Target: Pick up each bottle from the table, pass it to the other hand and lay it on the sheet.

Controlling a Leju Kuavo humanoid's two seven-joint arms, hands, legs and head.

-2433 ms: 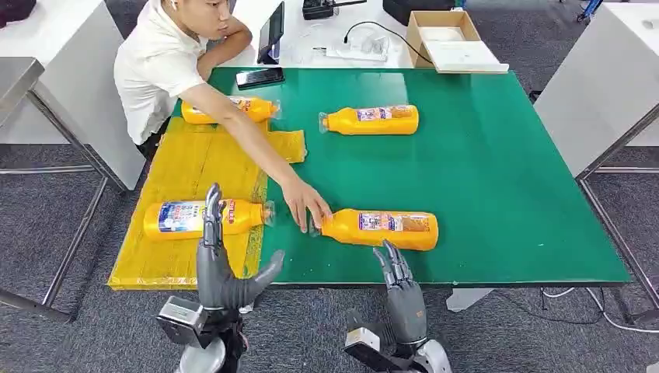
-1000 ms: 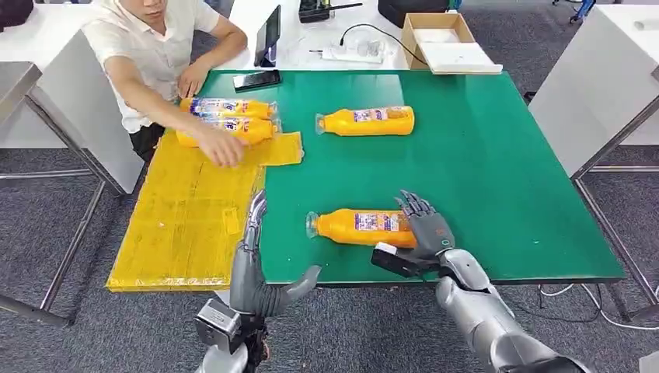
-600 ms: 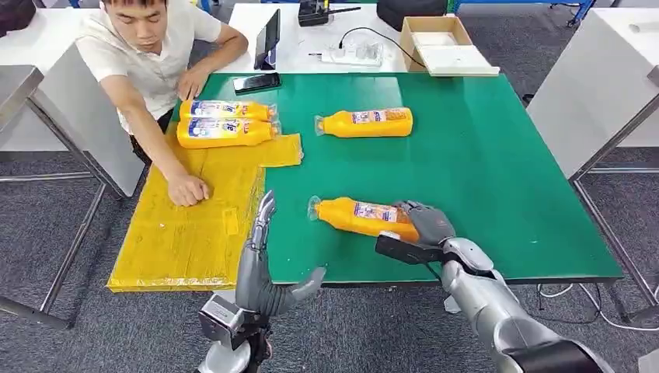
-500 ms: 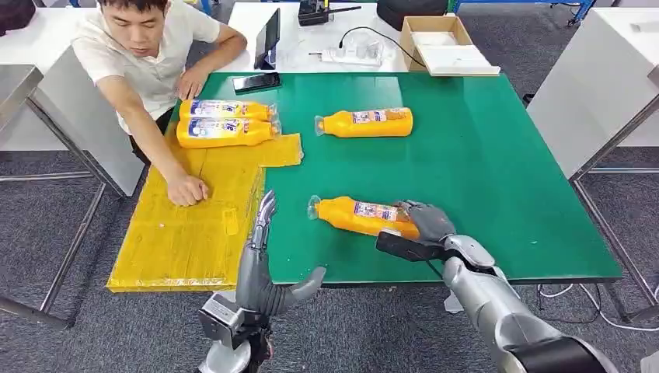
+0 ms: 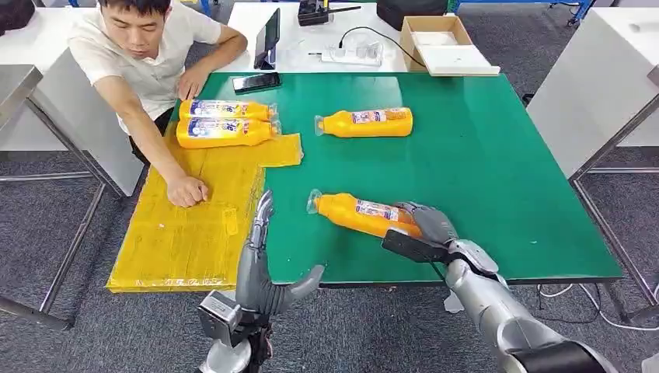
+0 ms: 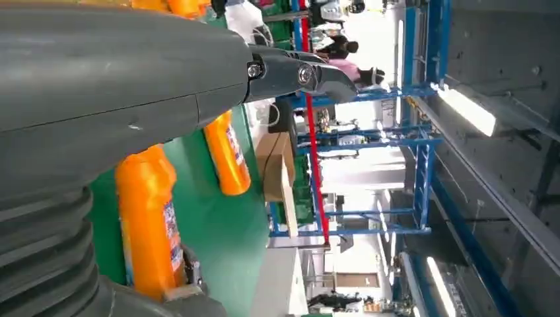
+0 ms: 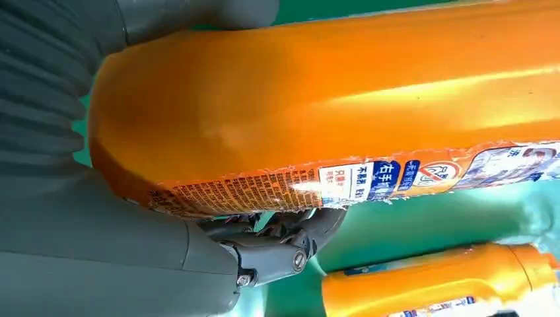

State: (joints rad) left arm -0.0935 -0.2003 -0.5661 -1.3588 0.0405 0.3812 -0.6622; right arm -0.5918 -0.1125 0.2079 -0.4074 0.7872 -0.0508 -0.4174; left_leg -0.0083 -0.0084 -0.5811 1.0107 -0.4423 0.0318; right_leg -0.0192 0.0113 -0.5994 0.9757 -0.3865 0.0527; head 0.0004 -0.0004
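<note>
My right hand (image 5: 426,226) grips the base end of an orange bottle (image 5: 357,214), which is tilted over the green table (image 5: 482,171), its cap pointing left. In the right wrist view the bottle (image 7: 330,112) lies against my palm with the fingers (image 7: 277,241) curled round it. My left hand (image 5: 260,260) is open and upright at the table's front edge, beside the yellow sheet (image 5: 179,241). A second bottle (image 5: 365,122) lies further back on the green. Two more bottles (image 5: 225,110) (image 5: 225,132) lie at the sheet's far end.
A person sits at the back left with a fist (image 5: 188,190) resting on the sheet. A phone lies at the table's back edge; behind the table are a tablet (image 5: 270,35), a power strip (image 5: 353,53) and a cardboard box (image 5: 447,43). White tables (image 5: 598,85) flank both sides.
My right hand reached the near bottle, closed on its base and tipped it up. The person moved a bottle to the sheet's far end, then rested a fist on the sheet.
</note>
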